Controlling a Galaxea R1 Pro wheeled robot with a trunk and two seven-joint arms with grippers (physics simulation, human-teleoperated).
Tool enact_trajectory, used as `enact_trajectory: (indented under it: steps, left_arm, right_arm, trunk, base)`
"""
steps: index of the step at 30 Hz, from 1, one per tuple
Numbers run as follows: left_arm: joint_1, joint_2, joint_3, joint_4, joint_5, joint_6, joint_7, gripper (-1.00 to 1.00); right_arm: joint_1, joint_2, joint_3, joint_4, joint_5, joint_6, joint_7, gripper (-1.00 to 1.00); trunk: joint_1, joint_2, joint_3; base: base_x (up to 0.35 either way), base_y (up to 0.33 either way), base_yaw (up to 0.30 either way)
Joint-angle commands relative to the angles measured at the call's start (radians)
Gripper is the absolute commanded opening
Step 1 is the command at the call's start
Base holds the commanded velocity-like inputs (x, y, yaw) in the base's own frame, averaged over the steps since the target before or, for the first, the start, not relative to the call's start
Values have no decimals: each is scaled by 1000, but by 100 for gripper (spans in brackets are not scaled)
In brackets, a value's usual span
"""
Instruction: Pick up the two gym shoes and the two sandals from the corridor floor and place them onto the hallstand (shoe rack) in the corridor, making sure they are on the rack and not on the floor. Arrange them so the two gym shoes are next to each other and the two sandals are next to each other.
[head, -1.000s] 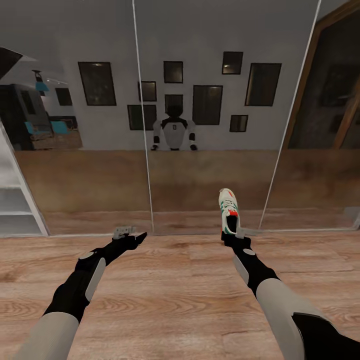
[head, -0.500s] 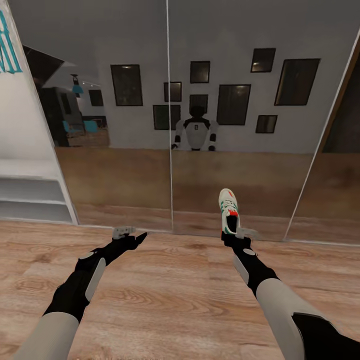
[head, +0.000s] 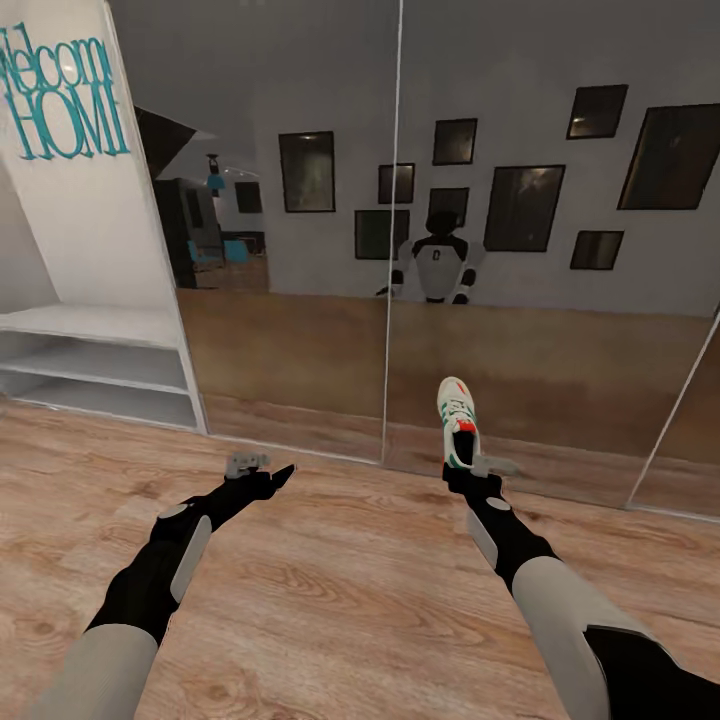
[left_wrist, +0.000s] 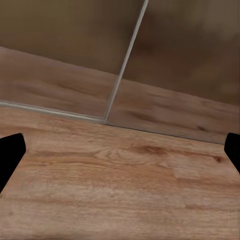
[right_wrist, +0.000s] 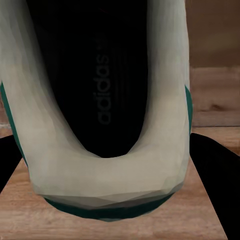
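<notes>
Status: your right gripper (head: 465, 470) clenched on white green-striped gym shoe (head: 456, 420), left gripper (head: 262, 468) spread empty; pale grey-white hallstand (head: 95, 365) nearby w/ visible tiers bare, so approx. all 4 placements left.

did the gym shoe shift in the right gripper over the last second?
No. The gym shoe sits the same against the right gripper and forearm; the hallstand and mirror panels slid rightward because the camera turned.

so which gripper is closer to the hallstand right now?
Left. The left gripper hangs empty just right of the hallstand; the right gripper, shut on a gym shoe, is further right.
</notes>
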Motion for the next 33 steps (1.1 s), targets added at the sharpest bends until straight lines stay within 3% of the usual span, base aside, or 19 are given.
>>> enact_trajectory:
  steps: [1, 33]
  left_arm:
    - [0, 0, 2, -1, 10, 10, -3, 100]
    - [0, 0, 2, 0, 10, 10, -3, 100]
  right_arm:
    - [-1, 1, -3, 1, 2, -4, -1, -100]
    - [-1, 1, -5, -6, 2, 4, -1, -100]
  trunk:
    - [0, 0, -1]
    - [0, 0, -4]
  base:
    - [0, 0, 295]
    - [0, 0, 295]
